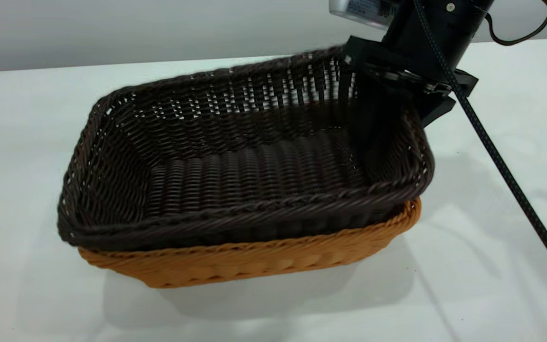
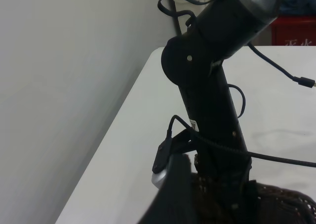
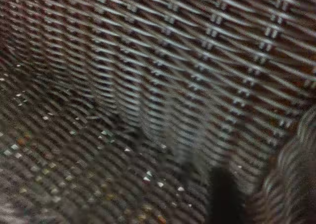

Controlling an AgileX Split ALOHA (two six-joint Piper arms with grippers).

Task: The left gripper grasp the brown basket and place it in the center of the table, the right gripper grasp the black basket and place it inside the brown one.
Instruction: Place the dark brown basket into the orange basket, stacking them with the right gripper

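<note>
Nesting in the brown basket (image 1: 254, 259), the black basket (image 1: 235, 166) looks light, stiff wicker; right end effector (image 1: 378, 114) pinches its right rim; left's state untellable.

Exterior camera close, angled down; right wrist camera pressed against black basket (image 3: 148, 86) weave — shared.

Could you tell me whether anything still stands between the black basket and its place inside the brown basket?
Nothing visible does: the black basket already sits nested in the brown basket, with the right gripper at its far right corner.
</note>
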